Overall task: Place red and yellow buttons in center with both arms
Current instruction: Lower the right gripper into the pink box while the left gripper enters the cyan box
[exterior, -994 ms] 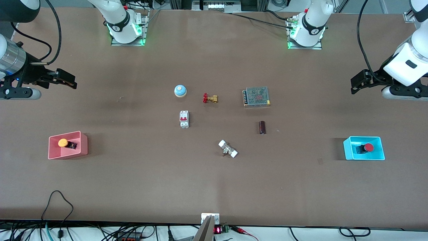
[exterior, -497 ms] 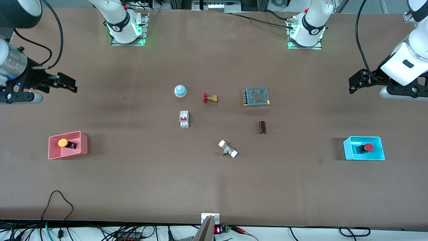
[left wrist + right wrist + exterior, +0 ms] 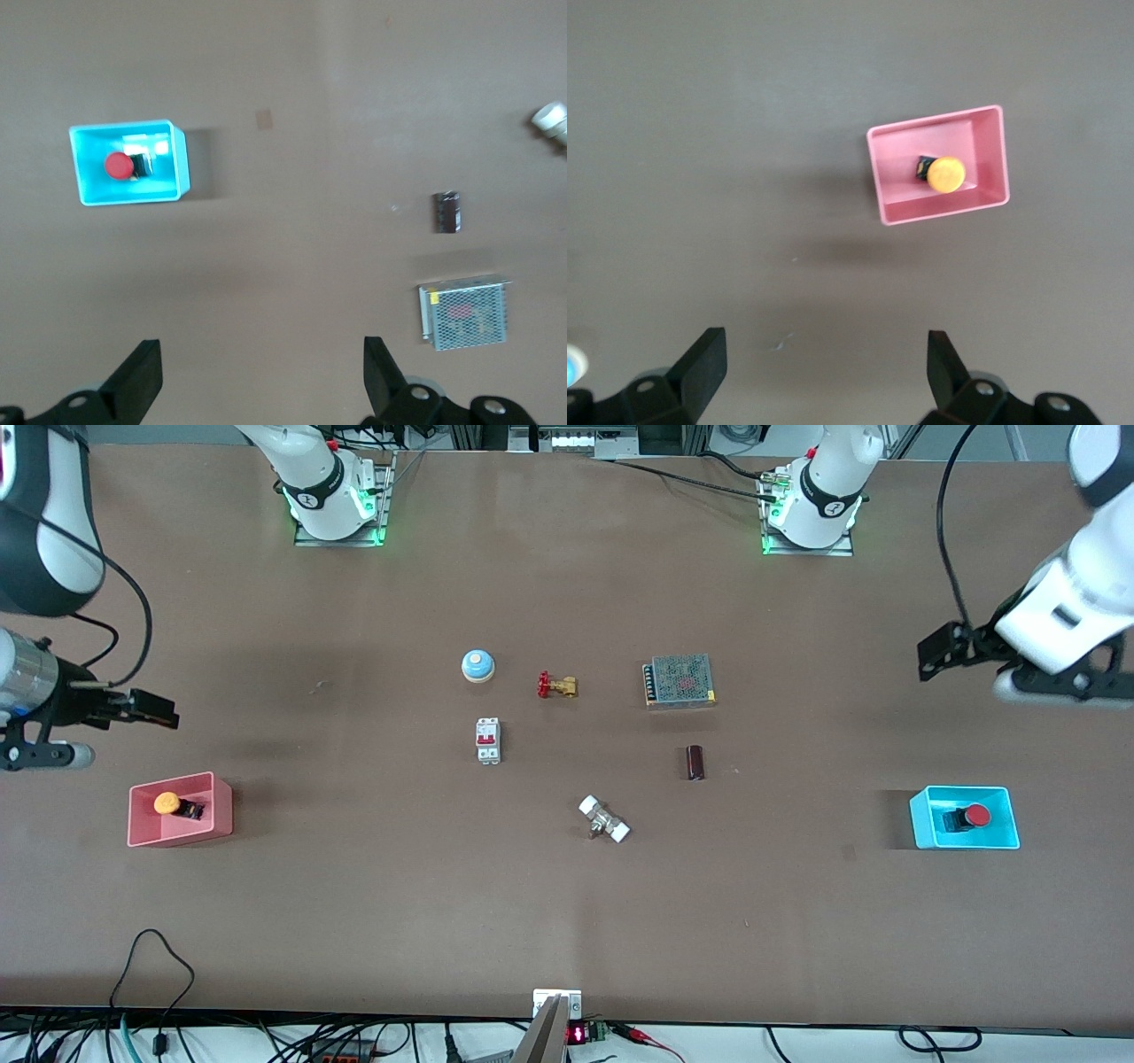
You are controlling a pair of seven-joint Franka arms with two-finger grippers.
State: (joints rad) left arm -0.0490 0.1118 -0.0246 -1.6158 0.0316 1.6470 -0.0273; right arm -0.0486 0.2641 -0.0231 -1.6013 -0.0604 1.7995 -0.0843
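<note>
Cyan bin (image 3: 921, 824) holds red button (image 3: 977, 815) (pink, yellow).

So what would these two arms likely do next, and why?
Probably each open end effector should move over its bin and then descend. The yellow button lies in the pink bin and the red button in the cyan bin. The right end effector and the left end effector hang over bare table, holding nothing.
</note>
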